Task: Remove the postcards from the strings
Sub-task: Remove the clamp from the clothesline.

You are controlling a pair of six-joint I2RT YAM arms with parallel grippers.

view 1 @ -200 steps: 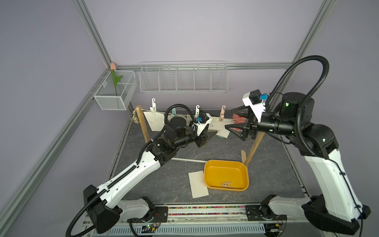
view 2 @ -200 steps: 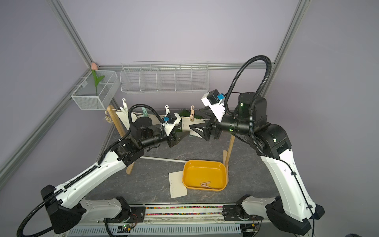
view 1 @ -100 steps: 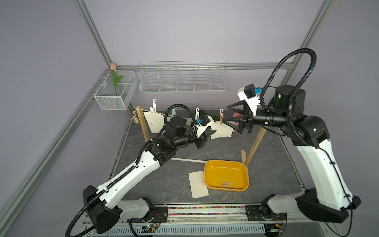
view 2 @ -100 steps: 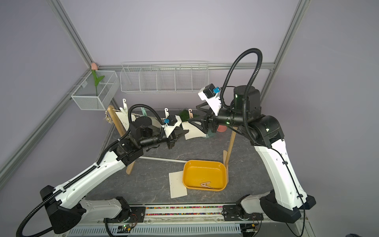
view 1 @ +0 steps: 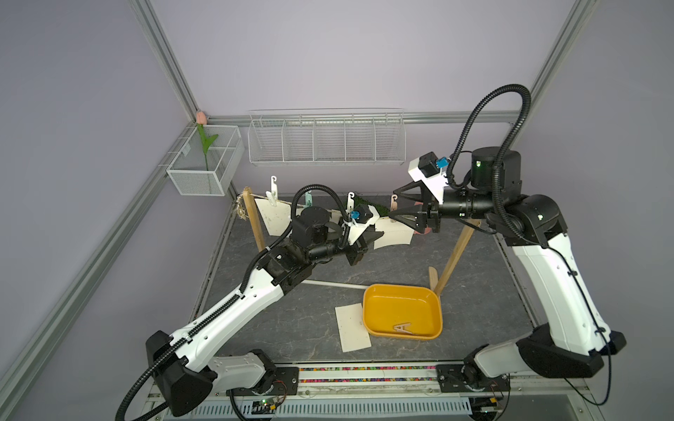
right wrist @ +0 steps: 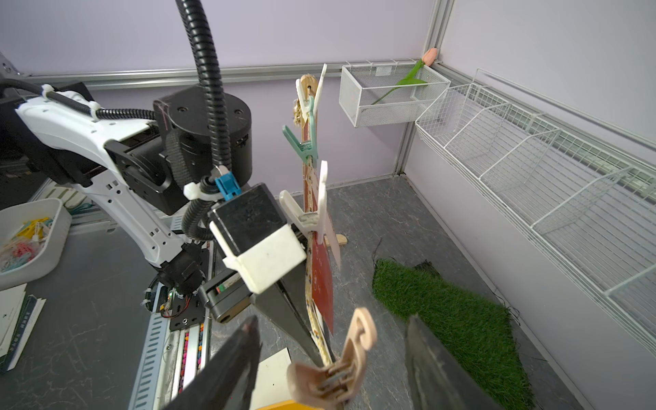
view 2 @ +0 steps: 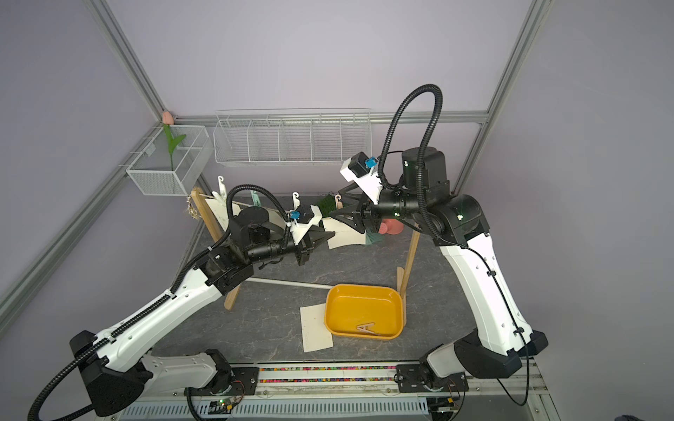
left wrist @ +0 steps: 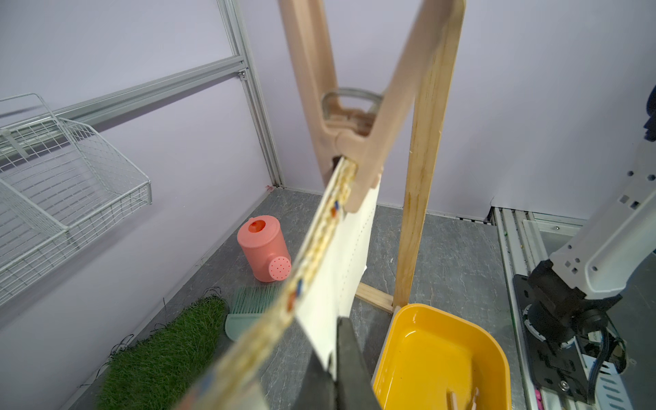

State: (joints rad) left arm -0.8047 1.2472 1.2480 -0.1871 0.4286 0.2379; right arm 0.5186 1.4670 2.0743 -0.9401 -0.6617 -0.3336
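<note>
- Grey, stone-patterned tabletop point(view 1: 492, 277) carries a line frame of two light wooden posts, the left post point(view 1: 255, 222) and the right post point(view 1: 456, 255).
- Yellow tray point(view 1: 397, 310) sits at the foot of the right post, with a spare clothespin point(view 1: 403, 328) lying inside it.
- Right gripper point(view 1: 393, 205) reaches in level from the right post's side. Its jaws stand apart, one finger on either side of the beige clothespin point(right wrist: 340, 369). In the right wrist view a gap shows on both sides of the pin.
- Left gripper point(view 1: 379, 237) sits below the line, jaws pressed together on the lower corner of the gripped postcard point(left wrist: 340, 269).
- Gripped postcard hangs from the beige clothespin, nearest the right post. Its lower corner lies off toward the left arm, so the sheet curves.
- Left-end postcard point(view 1: 275, 220) hangs flat just beside the left post, under a white clothespin point(view 1: 270, 195).
- Hidden postcard point(view 2: 273, 218) hangs between those two, mostly covered by the left arm.
- Loose postcard point(view 1: 352, 330) lies flat on the tabletop against the tray's left side.
- String point(left wrist: 319, 241), twisted beige and white, runs from post to post through the pins.
</note>
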